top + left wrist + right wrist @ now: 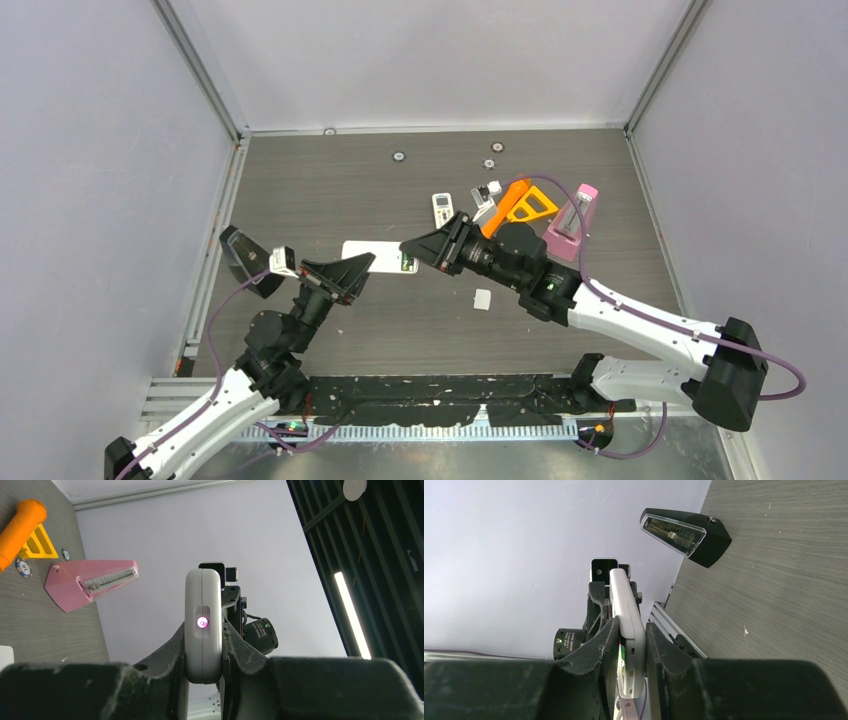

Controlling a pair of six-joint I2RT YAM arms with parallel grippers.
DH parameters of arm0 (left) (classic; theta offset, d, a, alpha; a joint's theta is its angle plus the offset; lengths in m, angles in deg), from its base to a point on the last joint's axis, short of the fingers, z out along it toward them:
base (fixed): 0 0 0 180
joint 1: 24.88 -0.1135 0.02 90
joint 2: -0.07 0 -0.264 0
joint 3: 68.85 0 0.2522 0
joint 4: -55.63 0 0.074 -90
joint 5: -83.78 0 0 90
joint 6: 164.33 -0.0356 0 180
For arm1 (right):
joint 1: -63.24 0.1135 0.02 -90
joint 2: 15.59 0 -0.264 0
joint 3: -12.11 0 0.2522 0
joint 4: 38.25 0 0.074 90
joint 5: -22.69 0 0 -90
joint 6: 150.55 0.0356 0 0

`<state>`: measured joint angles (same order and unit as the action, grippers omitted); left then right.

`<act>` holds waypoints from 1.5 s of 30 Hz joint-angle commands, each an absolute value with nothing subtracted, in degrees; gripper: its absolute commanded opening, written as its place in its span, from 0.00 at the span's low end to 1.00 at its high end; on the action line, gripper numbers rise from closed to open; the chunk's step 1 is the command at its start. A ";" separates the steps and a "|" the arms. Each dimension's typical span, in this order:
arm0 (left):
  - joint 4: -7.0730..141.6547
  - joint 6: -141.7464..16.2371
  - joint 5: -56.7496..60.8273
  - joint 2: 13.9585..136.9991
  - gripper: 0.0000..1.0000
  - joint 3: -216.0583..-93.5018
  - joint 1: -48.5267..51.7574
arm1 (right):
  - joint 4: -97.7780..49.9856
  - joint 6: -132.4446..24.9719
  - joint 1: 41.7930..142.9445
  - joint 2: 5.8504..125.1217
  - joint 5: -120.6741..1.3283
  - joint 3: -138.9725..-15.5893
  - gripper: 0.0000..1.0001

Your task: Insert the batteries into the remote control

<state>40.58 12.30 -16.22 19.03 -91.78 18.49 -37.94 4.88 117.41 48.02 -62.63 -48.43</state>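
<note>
Left gripper: the left gripper (362,264) is clenched on the left end of a long white plastic remote control (378,256), one black finger on each side.
Right gripper: the right gripper (412,250) grasps the same remote at its right end, its fingers (606,637) pressed to both sides.
Remote: it spans between the two grippers over the middle of the dark wood-grain tabletop (330,190), slightly toward the left edge.
Battery: a green battery (408,265) shows at the remote's right end, beside the right fingers. I cannot make out the other cells.
Left wrist view only: a small pink-lit dot on the remote's narrow face.
Right wrist view only: the green sliver sits low between the fingers, and the left gripper clamps the far end.
Top view only: a small white flat piece (482,299) lies on the tabletop just nearward of the right gripper.
Near the left edge: a black wedge-shaped metronome (243,262) stands apart from the left arm.
Far right part: an orange-handled tool with a yellow triangular frame (520,205) lies near a pink wedge-shaped metronome (572,222).
Beside the tool: a small white keypad remote (442,208) lies just to its left.
</note>
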 commanded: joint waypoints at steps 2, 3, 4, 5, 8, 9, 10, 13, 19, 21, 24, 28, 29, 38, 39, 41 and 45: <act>36.70 13.16 -18.69 19.46 0.00 -93.36 18.28 | -34.95 -2.25 118.31 48.86 -59.15 -50.95 0.15; 36.69 13.14 -18.79 19.38 0.00 -93.34 18.27 | -34.42 -2.49 118.30 48.55 -59.50 -50.89 0.15; 36.70 12.98 -18.79 19.41 0.00 -93.32 18.27 | -33.43 -2.81 118.34 48.34 -60.20 -50.88 0.16; 36.89 12.80 -18.83 19.30 0.00 -93.27 18.27 | -33.09 -2.87 118.34 47.89 -60.70 -50.89 0.19; 37.63 11.96 -18.64 18.70 0.00 -92.95 18.27 | -34.29 -2.54 118.26 46.40 -61.74 -50.00 0.54; 37.90 11.78 -18.56 18.42 0.00 -92.74 18.27 | -34.59 -2.23 118.26 45.52 -62.38 -49.62 0.60; 37.95 11.53 -18.52 18.13 0.00 -92.41 18.27 | -34.82 -2.12 118.24 44.86 -62.61 -49.49 0.67; 38.64 11.35 -18.37 17.09 0.00 -91.36 18.27 | -35.27 -1.73 118.18 44.02 -62.29 -49.33 0.72; 38.85 10.89 -18.07 15.75 0.00 -89.98 18.30 | -36.72 0.37 117.62 43.76 -61.37 -48.28 0.74; 38.90 10.72 -17.84 15.44 0.00 -89.78 18.29 | -37.51 0.74 117.50 44.06 -61.25 -48.11 0.74; 38.86 10.45 -17.74 15.11 0.00 -89.66 18.27 | -37.38 0.75 117.39 45.39 -60.30 -48.77 0.72; 38.04 10.13 -17.41 15.42 0.00 -89.64 18.27 | -35.91 0.34 117.39 47.69 -59.16 -50.26 0.64; 37.82 10.05 -17.27 15.57 0.00 -89.65 18.27 | -35.74 0.31 117.34 48.46 -59.02 -50.39 0.59; 36.36 8.95 -16.51 16.22 0.00 -89.52 18.27 | -34.59 0.63 117.29 49.49 -60.19 -50.89 0.33; 36.11 8.91 -16.51 16.29 0.00 -89.47 18.27 | -34.53 0.62 117.34 49.21 -60.48 -50.65 0.31; 35.44 8.83 -16.55 16.55 0.00 -89.30 18.27 | -34.68 0.68 117.26 48.80 -60.66 -50.16 0.21; 34.04 8.55 -16.42 17.28 0.00 -89.21 18.27 | -35.71 1.20 117.21 48.15 -60.46 -49.22 0.06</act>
<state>39.02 10.87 -17.21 16.54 -88.79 18.36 -35.82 2.45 117.46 49.35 -59.00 -48.87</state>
